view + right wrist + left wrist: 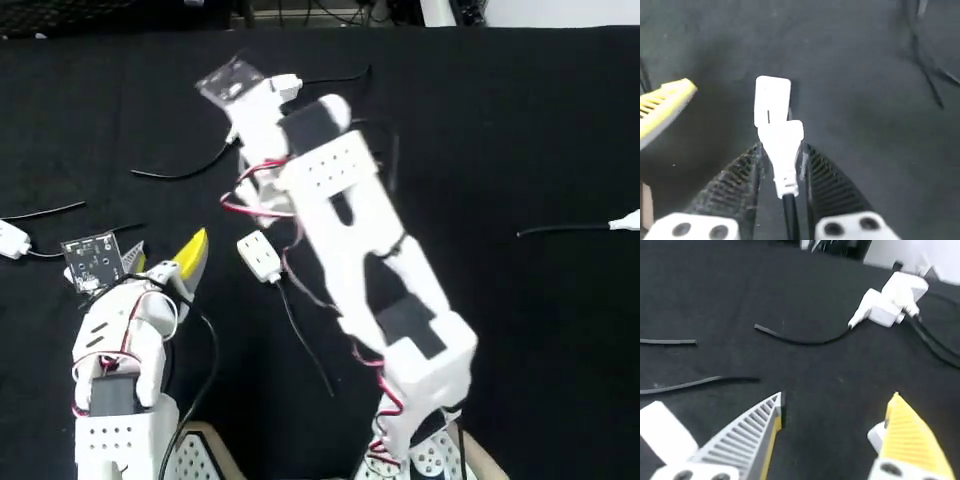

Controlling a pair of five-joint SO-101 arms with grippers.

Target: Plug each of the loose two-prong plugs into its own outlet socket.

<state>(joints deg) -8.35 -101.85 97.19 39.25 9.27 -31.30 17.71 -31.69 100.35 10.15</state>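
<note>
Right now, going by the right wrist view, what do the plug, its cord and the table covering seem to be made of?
The plug: hard white plastic, smooth with a slight sheen and moulded edges. The cord: black, matte, round; probably a rubber or vinyl jacket. The table covering: likely black cloth, matte and faintly fuzzy, with no reflections.

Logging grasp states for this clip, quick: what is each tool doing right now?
Left tool: open, holding nothing.
Right tool: closed on the white plug.
</note>
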